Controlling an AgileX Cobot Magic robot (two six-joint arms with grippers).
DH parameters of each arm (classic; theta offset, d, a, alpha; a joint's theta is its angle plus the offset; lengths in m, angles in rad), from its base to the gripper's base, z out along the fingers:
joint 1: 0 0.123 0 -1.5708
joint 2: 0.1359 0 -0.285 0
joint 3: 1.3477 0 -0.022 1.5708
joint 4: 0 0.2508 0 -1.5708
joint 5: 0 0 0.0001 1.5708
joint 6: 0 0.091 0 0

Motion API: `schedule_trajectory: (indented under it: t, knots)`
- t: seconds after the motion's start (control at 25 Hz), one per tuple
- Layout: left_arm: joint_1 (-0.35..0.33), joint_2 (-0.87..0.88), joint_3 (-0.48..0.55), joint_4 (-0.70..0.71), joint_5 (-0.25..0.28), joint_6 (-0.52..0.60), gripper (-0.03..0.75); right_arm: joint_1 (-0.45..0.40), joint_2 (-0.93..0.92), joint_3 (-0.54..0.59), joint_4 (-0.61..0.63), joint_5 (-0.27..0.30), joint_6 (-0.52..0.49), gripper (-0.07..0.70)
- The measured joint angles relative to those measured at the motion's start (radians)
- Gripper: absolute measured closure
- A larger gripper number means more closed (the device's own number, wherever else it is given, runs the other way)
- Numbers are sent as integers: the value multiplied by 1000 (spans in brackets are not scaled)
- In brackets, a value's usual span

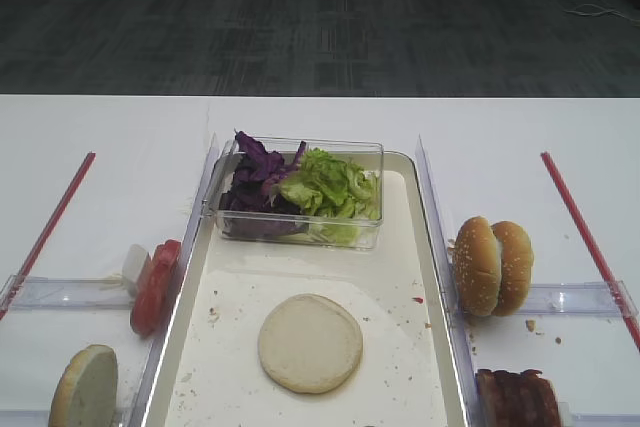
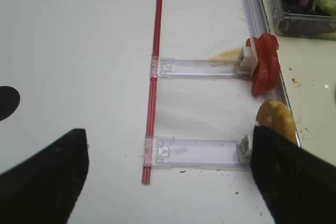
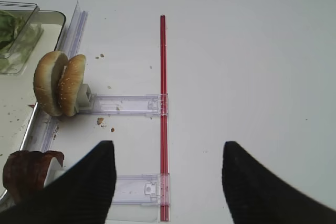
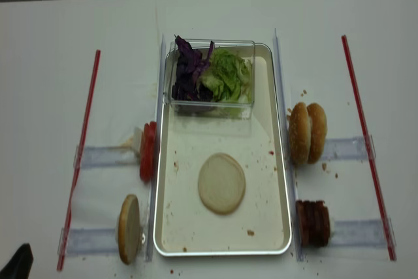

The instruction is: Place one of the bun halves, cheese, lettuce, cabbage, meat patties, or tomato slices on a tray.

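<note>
A flat cream bun half [image 1: 310, 342] [image 4: 222, 183] lies in the middle of the cream tray [image 1: 385, 257] [image 4: 196, 143]. Purple cabbage [image 1: 253, 183] and green lettuce [image 1: 332, 187] fill a clear box at the tray's far end. Left of the tray stand red tomato slices [image 1: 155, 287] [image 2: 265, 65] and another bun half [image 1: 85, 389] [image 2: 275, 118] on edge. Meat patties [image 1: 518, 399] [image 3: 29, 170] stand to its right. No cheese is in view. My left gripper [image 2: 168, 132] is open over the left table, holding nothing. My right gripper [image 3: 168, 145] hangs open and unloaded over the right table.
Two sesame buns [image 1: 492, 267] [image 3: 60, 83] stand on edge right of the tray. Clear plastic rails [image 2: 199, 67] and red strips [image 3: 163, 103] [image 2: 154, 77] lie on both sides. Crumbs dot the tray and table.
</note>
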Motion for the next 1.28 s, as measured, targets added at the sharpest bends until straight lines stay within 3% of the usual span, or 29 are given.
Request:
schedule_trajectory:
  t: [1.28]
  knots:
    - [4, 0, 0, -8, -6, 5, 102, 0, 0, 0, 0, 2, 0, 150]
